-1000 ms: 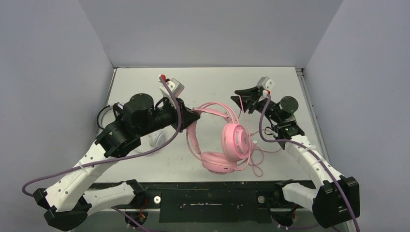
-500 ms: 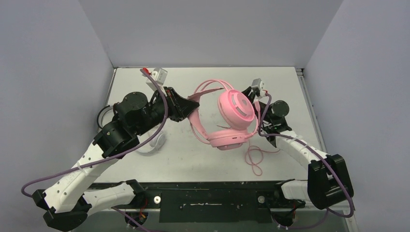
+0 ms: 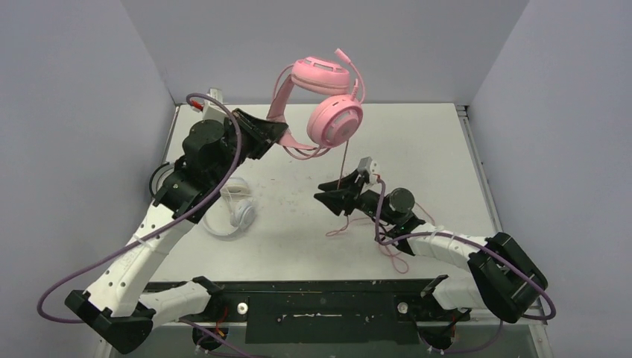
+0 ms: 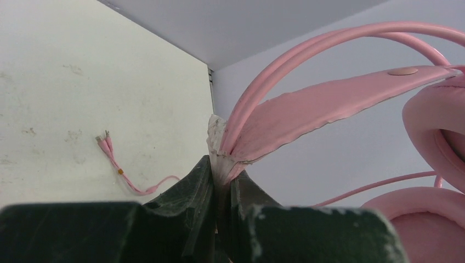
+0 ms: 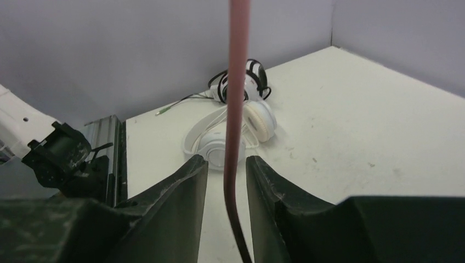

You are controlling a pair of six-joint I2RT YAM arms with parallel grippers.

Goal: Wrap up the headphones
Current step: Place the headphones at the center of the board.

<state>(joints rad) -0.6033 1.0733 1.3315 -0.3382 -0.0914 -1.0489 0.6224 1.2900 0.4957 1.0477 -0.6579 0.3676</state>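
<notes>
The pink headphones (image 3: 328, 97) hang high above the back of the table. My left gripper (image 3: 279, 134) is shut on their padded headband (image 4: 329, 104), as the left wrist view (image 4: 222, 164) shows. The pink cable (image 3: 345, 160) drops straight from an ear cup to the table. My right gripper (image 3: 328, 198) is low and open, and the cable (image 5: 236, 82) passes between its fingers (image 5: 181, 186) with a gap on each side. The white headphones (image 3: 237, 212) lie on the table under the left arm. The black-and-white headset (image 5: 244, 82) lies beyond them, mostly hidden in the top view.
Loose loops of pink cable (image 3: 395, 257) lie on the table beside the right forearm. The cable's plug end (image 4: 104, 139) rests on the table. Grey walls close the table on three sides. A black rail (image 3: 320, 306) runs along the near edge.
My left arm has moved the pink headphones, already in the air, toward the back and a little higher. My right gripper has left the ear cup and moved down and left around the hanging cable.
</notes>
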